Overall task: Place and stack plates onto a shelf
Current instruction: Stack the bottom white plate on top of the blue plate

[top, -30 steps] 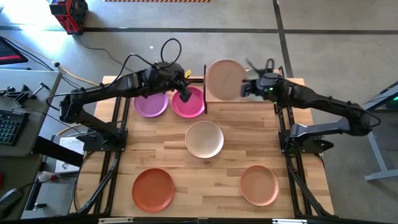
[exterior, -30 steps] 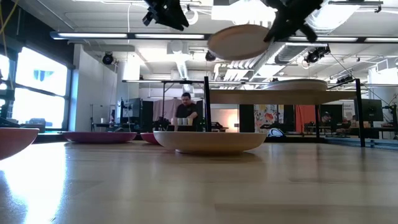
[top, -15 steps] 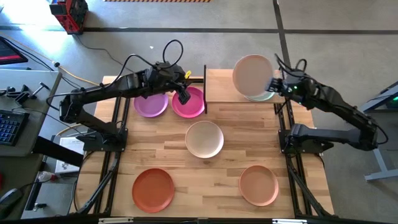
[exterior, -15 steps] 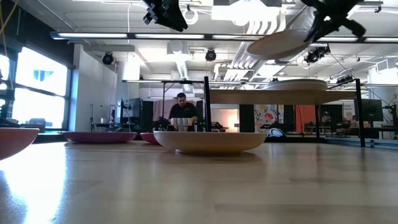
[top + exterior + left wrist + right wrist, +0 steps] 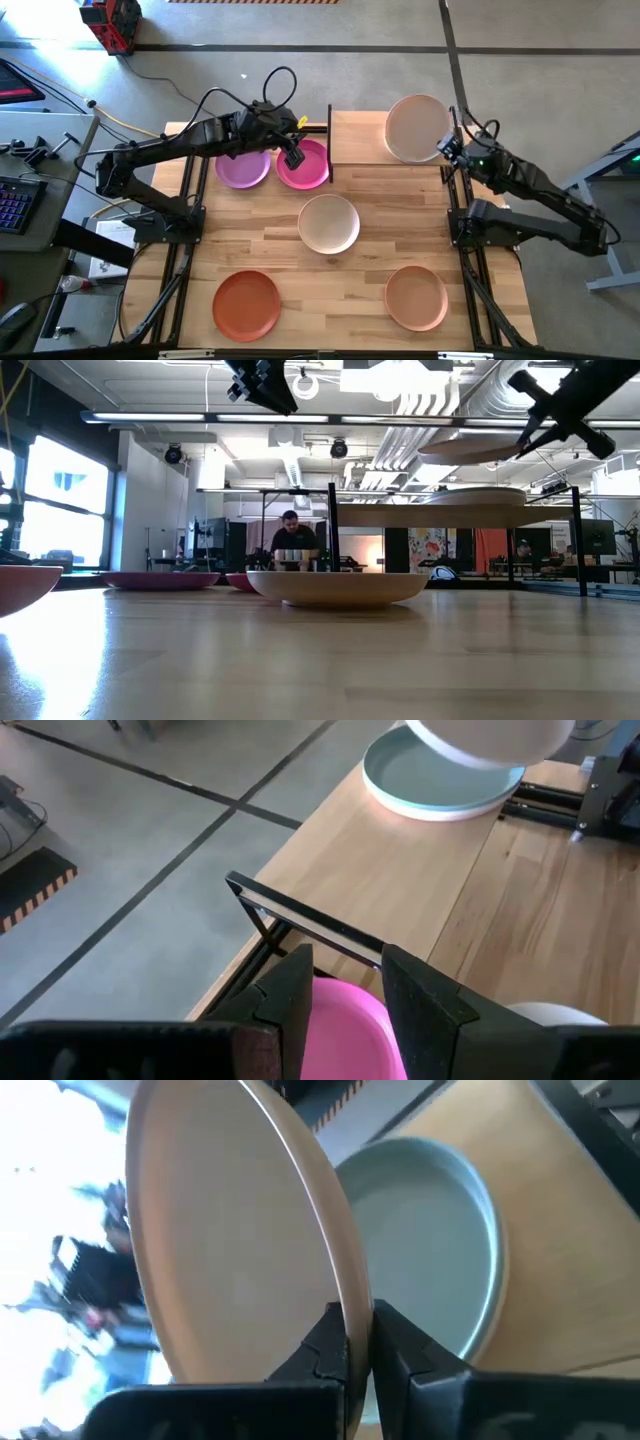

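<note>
The right gripper (image 5: 358,1342) pinches the rim of a cream plate (image 5: 415,127), fingers pressed tight on its edge, and holds it in the air above the shelf (image 5: 355,140), directly over the mint plate (image 5: 440,782) that already lies on the shelf's right end. Gripping at the rim leaves the plate's underside free, so it can likely be set down flat into the mint one to begin the stack; from table level it hangs nearly level, clear of the plate beneath. The left gripper (image 5: 345,985) hovers with fingers spread above the magenta plate (image 5: 304,166), near the shelf's left edge, probably lined up to take that plate by its rim. The purple plate (image 5: 242,167) sits just beside the magenta one. An off-white plate (image 5: 329,223) lies mid-table, while an orange-red plate (image 5: 246,304) and a peach plate (image 5: 415,297) lie near the front edge, all not yet shelved.
</note>
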Available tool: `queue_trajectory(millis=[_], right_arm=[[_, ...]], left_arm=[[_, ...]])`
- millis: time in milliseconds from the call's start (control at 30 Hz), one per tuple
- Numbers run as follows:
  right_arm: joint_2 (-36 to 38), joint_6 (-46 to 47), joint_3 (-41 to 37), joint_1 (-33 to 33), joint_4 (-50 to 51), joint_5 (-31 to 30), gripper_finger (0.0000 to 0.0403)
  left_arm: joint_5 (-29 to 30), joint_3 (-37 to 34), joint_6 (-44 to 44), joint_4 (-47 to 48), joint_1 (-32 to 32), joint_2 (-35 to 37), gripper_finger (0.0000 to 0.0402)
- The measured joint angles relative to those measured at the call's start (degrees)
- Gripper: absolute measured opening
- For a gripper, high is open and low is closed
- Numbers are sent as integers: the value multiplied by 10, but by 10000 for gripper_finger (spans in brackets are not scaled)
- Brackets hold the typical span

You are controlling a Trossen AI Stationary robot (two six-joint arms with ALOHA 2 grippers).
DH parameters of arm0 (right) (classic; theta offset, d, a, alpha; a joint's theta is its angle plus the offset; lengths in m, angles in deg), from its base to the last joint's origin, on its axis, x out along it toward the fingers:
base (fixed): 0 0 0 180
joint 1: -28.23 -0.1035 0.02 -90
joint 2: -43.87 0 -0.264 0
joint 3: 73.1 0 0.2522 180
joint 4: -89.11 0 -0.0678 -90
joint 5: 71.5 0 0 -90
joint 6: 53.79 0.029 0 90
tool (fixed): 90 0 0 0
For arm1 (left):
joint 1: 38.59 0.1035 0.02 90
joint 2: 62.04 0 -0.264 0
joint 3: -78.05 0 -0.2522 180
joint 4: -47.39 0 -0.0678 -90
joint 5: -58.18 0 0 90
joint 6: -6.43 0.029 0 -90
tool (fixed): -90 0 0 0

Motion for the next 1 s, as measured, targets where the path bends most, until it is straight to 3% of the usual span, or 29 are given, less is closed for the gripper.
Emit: queue_trajectory(millis=[367, 1000], right_arm=[[11, 116, -44, 0, -24, -33, 0], [-75, 172, -44, 0, -19, -53, 0]], left_arm=[[1, 0, 0, -2, 0, 0, 113], [1, 0, 13, -2, 0, 0, 113]])
